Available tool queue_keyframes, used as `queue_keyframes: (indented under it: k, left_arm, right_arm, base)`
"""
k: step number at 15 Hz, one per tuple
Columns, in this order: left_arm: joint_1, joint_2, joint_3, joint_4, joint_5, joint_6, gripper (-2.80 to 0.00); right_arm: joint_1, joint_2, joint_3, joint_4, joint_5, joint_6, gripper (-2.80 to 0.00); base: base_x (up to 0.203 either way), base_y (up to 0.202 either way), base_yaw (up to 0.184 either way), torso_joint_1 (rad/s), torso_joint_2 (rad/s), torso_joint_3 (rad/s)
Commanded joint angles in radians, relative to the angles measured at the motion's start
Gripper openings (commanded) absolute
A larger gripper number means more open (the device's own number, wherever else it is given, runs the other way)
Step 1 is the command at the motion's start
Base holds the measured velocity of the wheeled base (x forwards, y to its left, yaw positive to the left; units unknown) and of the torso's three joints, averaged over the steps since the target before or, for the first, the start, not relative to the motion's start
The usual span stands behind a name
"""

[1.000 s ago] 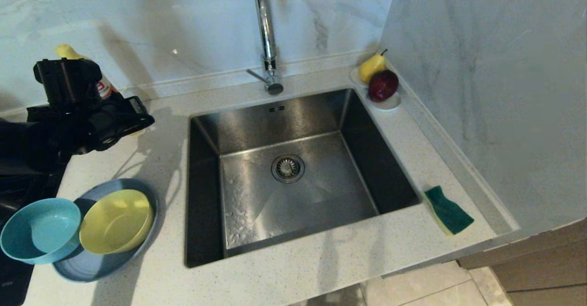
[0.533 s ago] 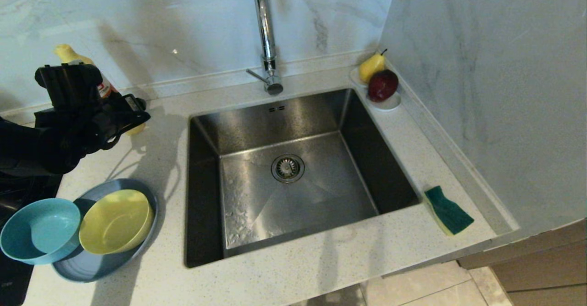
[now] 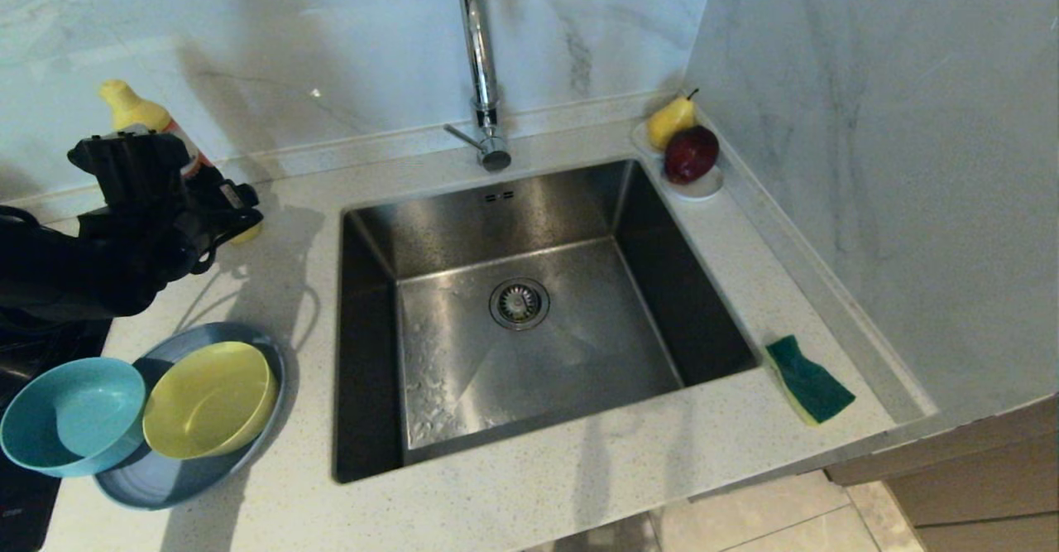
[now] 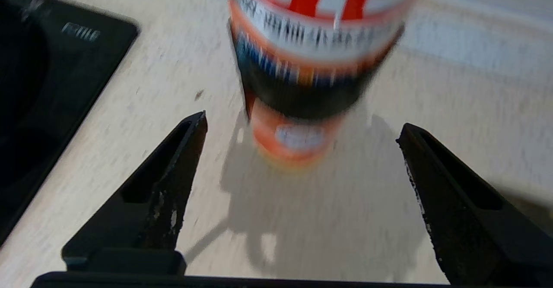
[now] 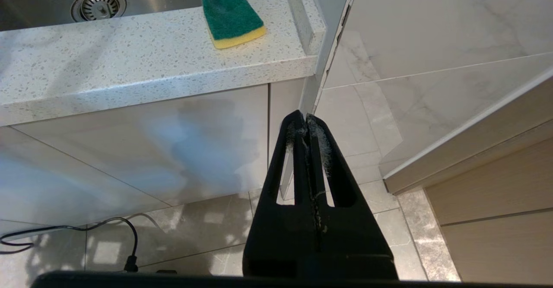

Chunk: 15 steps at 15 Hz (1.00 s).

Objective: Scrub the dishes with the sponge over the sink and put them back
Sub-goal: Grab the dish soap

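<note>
Countertop plate (image 3: 157, 477) holds yellow bowl (image 3: 207, 399).

The square brushed stainless-steel sink (image 3: 529, 312) sat in the middle of the speckled pale stone worktop (image 3: 529, 498), with the tall chrome tap (image 3: 480, 64) behind its back edge and the small white saucer with a pear and a red apple (image 3: 691, 173) at the worktop's back right corner. Near the front left corner, beside the black hob (image 4: 47, 85), the wide grey-blue plate (image 3: 178, 473) carried the yellow bowl (image 3: 208, 399), while the teal-blue bowl (image 3: 73, 415) leaned over the plate's left rim. The yellow sponge with a green scouring layer (image 3: 809, 380) lay by the front right corner, right of the sink, and the yellow-capped dish-soap bottle (image 3: 145, 117) stood near the back left edge, before the wall.
</note>
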<state>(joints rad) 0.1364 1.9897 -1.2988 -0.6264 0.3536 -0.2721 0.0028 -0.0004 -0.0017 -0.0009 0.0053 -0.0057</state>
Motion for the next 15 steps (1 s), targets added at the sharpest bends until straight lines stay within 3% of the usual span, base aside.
queue_keyframes:
  k: [1,12,15]
  left_arm:
    - [0.007,0.065,-0.041,-0.033,0.002,-0.002,0.00]
    - [0.028,0.239,-0.269,-0.038,-0.007,0.007,0.00]
    - [0.038,0.255,-0.282,-0.110,-0.007,0.015,0.00]
  right_arm:
    - [0.000,-0.001,0.000,-0.001,0.001,0.000,-2.80]
    - [0.000,-0.001,0.000,-0.001,0.001,0.000,-2.80]
    - [0.000,-0.001,0.000,-0.001,0.001,0.000,-2.80]
  base:
    - [0.000,0.000,0.000,0.000,0.00,0.000]
    - [0.000,0.000,0.000,0.000,0.00,0.000]
    - [0.000,0.000,0.000,0.000,0.00,0.000]
